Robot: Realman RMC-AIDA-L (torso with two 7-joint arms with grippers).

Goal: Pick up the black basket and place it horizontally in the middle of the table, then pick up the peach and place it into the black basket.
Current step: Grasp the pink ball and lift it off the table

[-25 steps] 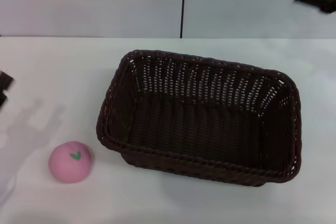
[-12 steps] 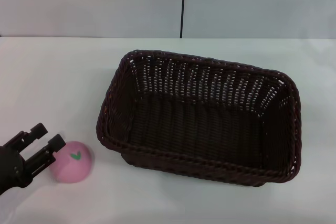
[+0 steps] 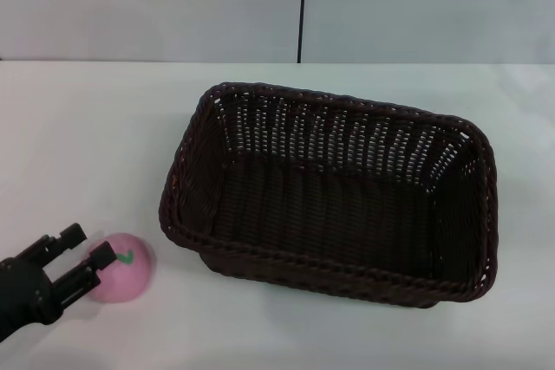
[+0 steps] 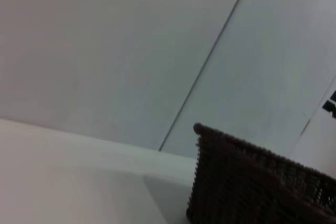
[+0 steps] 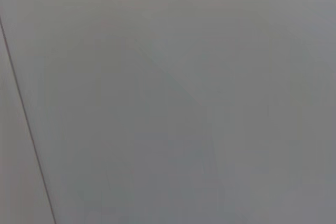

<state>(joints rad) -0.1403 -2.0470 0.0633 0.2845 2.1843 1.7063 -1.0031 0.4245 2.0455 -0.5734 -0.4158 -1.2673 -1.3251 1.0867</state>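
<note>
So the left gripper (image 3: 87, 253) is down at the near left part of the table (image 3: 87, 127), coming in low from the corner, and its two black fingers (image 3: 69, 236) are spread apart with the tips right at the peach (image 3: 123, 268). One finger sits just off the fruit's far left side and the other lies across its near left edge, so the jaws are open at its left edge, not clamped; can't really tell if either tip is actually touching it. The peach sits on the white top with its little green leaf mark facing up. To the right of the gripper, just past the peach, is the black basket (image 3: 334, 192), lying long side across the middle of the table, nothing in it. The left wrist view catches one basket corner (image 4: 247, 182). The right arm shows only as fingertips at that view's right edge.
</note>
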